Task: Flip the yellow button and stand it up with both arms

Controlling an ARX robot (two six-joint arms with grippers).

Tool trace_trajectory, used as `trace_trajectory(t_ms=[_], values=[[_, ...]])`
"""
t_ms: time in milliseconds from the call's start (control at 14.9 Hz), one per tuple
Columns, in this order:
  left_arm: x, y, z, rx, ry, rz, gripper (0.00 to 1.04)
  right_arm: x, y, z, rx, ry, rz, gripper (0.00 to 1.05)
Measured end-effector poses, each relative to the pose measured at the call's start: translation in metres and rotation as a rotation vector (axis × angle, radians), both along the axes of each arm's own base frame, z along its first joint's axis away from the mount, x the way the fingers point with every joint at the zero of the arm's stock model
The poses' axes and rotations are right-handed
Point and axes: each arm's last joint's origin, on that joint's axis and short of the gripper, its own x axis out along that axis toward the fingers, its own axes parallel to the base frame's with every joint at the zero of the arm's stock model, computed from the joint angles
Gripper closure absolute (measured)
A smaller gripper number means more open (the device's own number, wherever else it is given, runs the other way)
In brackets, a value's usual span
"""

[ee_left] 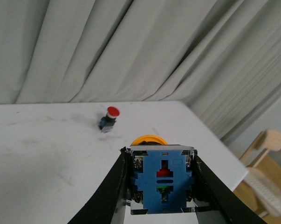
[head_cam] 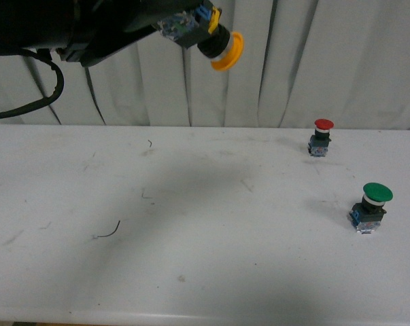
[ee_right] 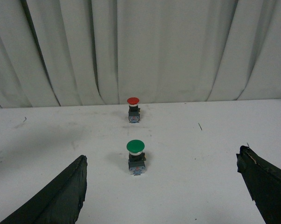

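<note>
Our left hand [ee_left: 161, 158] is clamped on the contact block of the yellow button [head_cam: 215, 41], held at upper centre of the front view, well above the worktop [head_cam: 191, 272] (cap tilted toward lower right). Our right hand [ee_right: 162, 158] stands wide apart, empty, above the worktop.

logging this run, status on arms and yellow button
Left gripper shut on yellow button, aloft. Right gripper open, empty. Red button, green button upright on table, right side.
</note>
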Motion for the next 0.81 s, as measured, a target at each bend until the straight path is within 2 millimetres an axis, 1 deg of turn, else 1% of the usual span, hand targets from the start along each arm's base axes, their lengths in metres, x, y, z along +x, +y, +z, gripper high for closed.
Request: trace_trajectory(t_ms=[67,134,201,335,470,604,805], values=[[-0.001,0.0,-0.002,-0.092,-0.007,-0.011,0.72,0.0,0.0,0.0,0.0,0.0,0.0,0.06],[-0.009,-0.003,-0.007,-0.165,0.002,-0.033,0.72,0.0,0.0,0.0,0.0,0.0,0.0,0.06],[-0.016,-0.01,-0.007,-0.244,-0.015,-0.088,0.72,0.0,0.0,0.0,0.0,0.0,0.0,0.06],[-0.024,-0.018,-0.003,-0.342,-0.065,-0.169,0.72,0.0,0.0,0.0,0.0,0.0,0.0,0.06],[-0.022,-0.019,-0.02,-0.376,-0.003,-0.173,0.72,0.0,0.0,0.0,0.0,0.0,0.0,0.06],[-0.019,-0.021,-0.03,-0.383,0.04,-0.168,0.72,0.0,0.0,0.0,0.0,0.0,0.0,0.06],[-0.021,-0.024,-0.028,-0.393,0.03,-0.191,0.72,0.0,0.0,0.0,0.0,0.0,0.0,0.06]])
